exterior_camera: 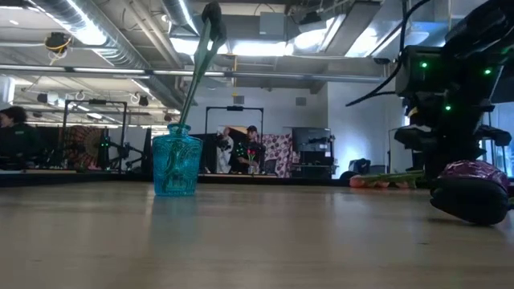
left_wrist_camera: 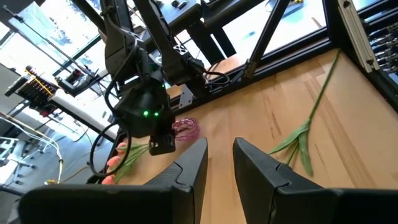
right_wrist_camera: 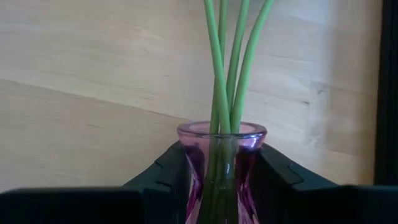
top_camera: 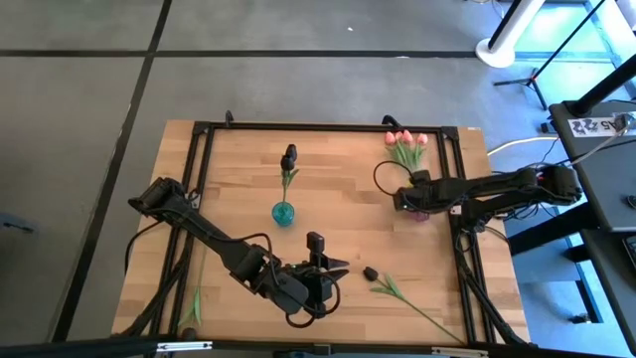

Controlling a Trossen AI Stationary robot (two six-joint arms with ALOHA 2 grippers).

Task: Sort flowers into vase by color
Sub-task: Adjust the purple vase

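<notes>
1. The right gripper is at the right side of the desk and is closed on the neck of a purple glass vase, one finger on each side of it
2. The purple vase lies on its side; four green stems go into it, and the pink tulips lie flat toward the far edge of the desk
3. A blue glass vase stands upright near the middle of the desk with one black-headed tulip in it, leaning
4. The left gripper is high over the near middle of the desk; its fingers have a narrow gap and hold nothing
5. One more black-headed tulip lies flat just to the right of the left gripper, and its long stem runs to the near right corner
</notes>
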